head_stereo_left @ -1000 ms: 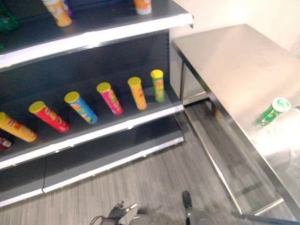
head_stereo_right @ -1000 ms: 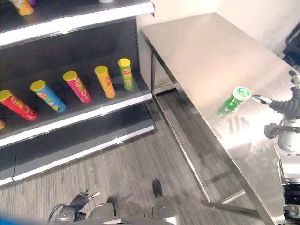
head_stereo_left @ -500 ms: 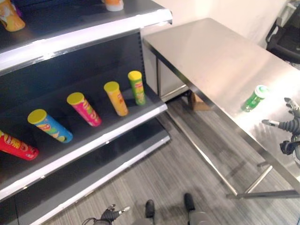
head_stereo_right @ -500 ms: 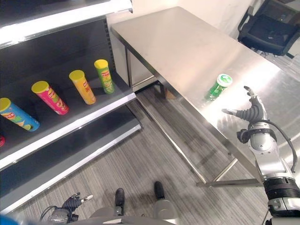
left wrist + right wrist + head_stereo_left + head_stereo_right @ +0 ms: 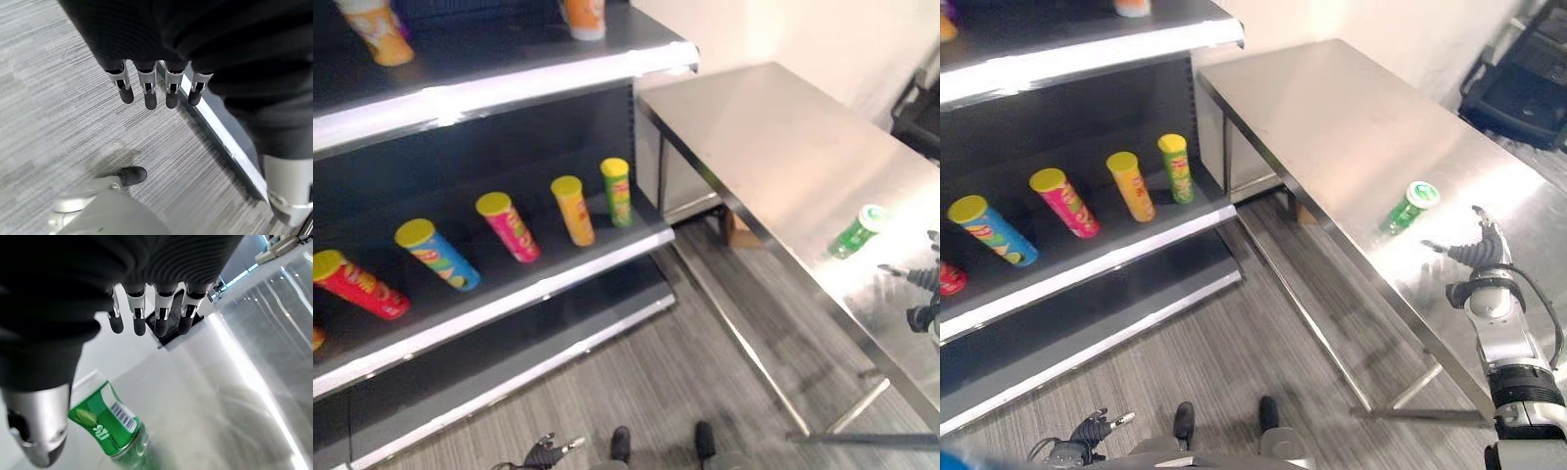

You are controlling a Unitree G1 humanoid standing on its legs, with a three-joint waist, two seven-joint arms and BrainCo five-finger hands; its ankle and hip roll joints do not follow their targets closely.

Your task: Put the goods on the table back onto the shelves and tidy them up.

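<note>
**Both hands open, right raised, left low**

The right hand (image 5: pixel 1477 257) is held up at arm's reach, fingers (image 5: pixel 161 323) straight and thumb spread apart. The left hand (image 5: pixel 1089 429) hangs low, fingers (image 5: pixel 149 93) relaxed, holding nothing.

Looks like a mock shop set up indoors. Dark retail shelves (image 5: pixel 509 294) stocked with bright snack tubes (image 5: pixel 520 226), beside a bare steel table (image 5: pixel 1351 127). Grey carpet floor (image 5: pixel 1234 362), office chair (image 5: pixel 1518 93) behind.

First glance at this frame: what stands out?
A lone green bottle stands on the steel table, with the right hand open beside it, not touching. On the dark shelf, a row of bright tubes stands upright. The left hand hangs low over the floor.
</note>
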